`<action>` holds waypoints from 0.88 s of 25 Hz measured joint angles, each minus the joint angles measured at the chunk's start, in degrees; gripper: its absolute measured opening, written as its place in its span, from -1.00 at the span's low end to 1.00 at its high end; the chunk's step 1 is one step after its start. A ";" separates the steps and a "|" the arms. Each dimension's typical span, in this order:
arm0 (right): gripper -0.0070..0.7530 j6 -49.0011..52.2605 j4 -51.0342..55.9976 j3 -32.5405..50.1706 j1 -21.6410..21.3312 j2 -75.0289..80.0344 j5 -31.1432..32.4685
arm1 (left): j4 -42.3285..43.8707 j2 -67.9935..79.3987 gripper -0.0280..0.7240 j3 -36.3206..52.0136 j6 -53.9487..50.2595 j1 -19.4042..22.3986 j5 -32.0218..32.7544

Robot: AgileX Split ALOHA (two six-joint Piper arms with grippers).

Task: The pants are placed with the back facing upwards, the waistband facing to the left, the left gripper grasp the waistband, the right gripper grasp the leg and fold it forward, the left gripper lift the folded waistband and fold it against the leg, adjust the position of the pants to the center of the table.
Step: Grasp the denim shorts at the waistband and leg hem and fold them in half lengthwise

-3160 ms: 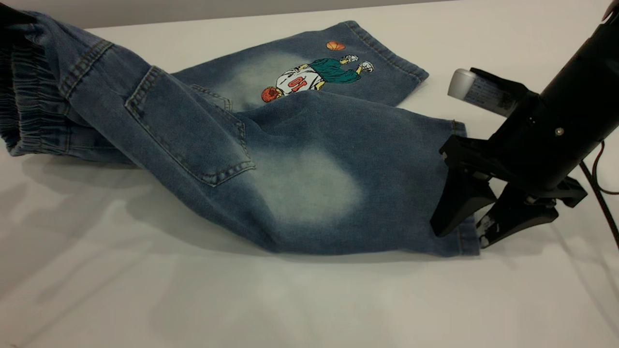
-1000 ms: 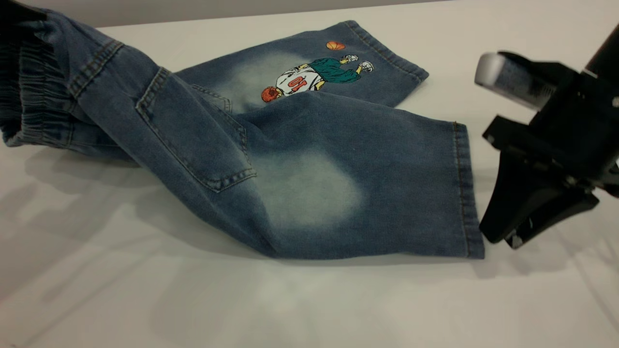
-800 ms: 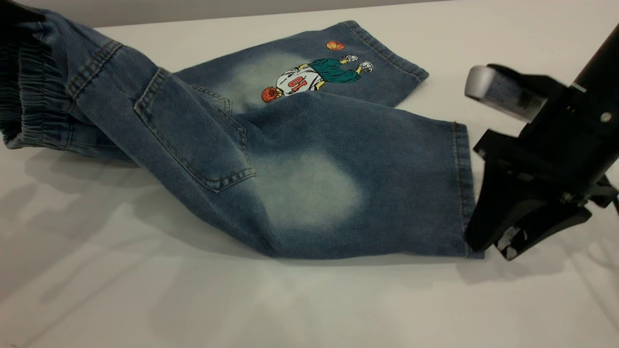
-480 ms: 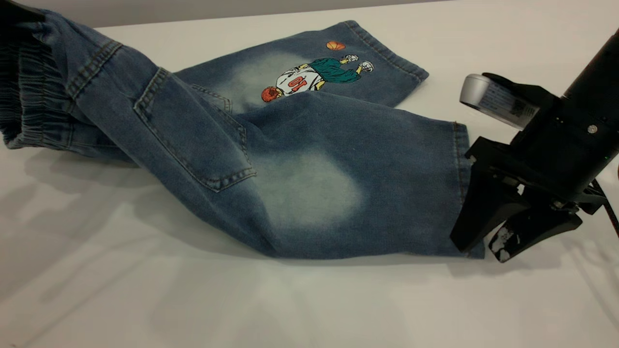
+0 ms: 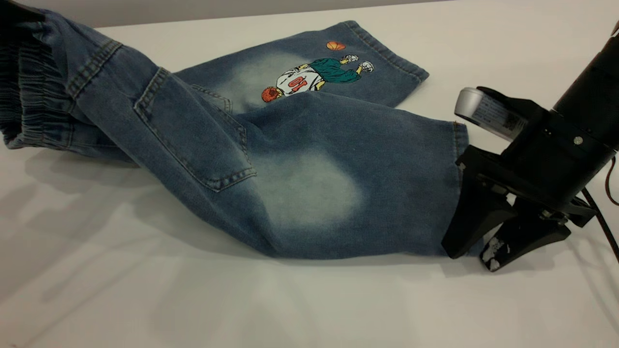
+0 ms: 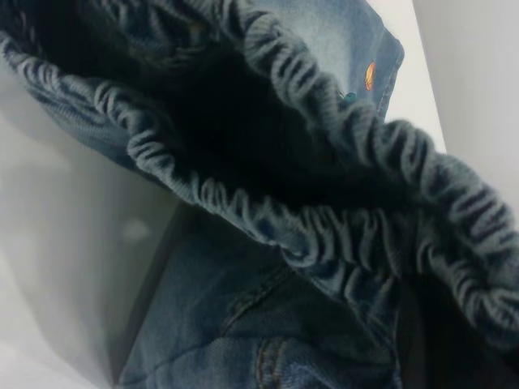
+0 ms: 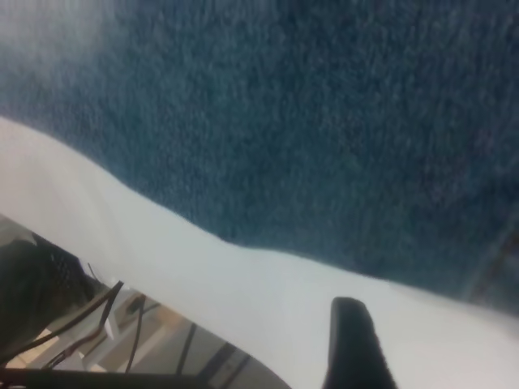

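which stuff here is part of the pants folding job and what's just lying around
Part of the job:
- pants
- waistband, raised off the table at the left
- leg, its hem between the open fingers of the right gripper

Just lying about:
- a cable behind the right arm, and more cables and clutter beyond the table edge

The exterior view sits low and close, looking across the surface [image 5: 309,309] toward 12 o'clock, with the pants [image 5: 290,159] filling most of its width and the right gripper [image 5: 476,253] entering from 3 o'clock. The left wrist view is pressed very near the waistband [image 6: 324,235], peering along the gathered elastic into the dark opening; the exterior view shows that same band at its 9 o'clock edge. The right wrist view hovers just over denim and the surface, with one black fingertip [image 7: 355,344] in frame; it shares the hem corner seen beside the right gripper from outside.
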 joint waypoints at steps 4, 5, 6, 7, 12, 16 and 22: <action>-0.01 -0.12 1.32 0.00 0.00 -0.11 -1.85 | 0.00 0.00 -0.69 0.00 -0.05 0.00 0.15; -0.01 -0.38 1.84 0.00 0.00 -0.16 -2.22 | 0.00 0.00 -0.69 0.00 -0.05 0.00 0.15; -0.01 -0.71 2.24 0.00 0.00 -0.16 -2.43 | 0.00 0.00 -0.69 0.00 -0.05 0.00 0.15; -0.01 -1.59 3.02 0.00 0.00 -0.16 -2.62 | 0.00 0.00 -0.69 0.00 -0.05 0.00 0.15; -0.01 -6.26 8.23 0.00 -0.04 -0.11 -4.25 | 0.00 0.00 -0.69 0.00 -0.05 0.00 0.15; -0.01 -9.48 11.72 0.00 -0.04 -0.07 -5.32 | 0.00 0.00 -0.69 0.00 -0.05 0.00 0.15; -0.09 -10.65 12.79 0.00 -0.04 0.00 -5.76 | 0.00 0.00 -0.69 0.00 -0.05 0.00 0.15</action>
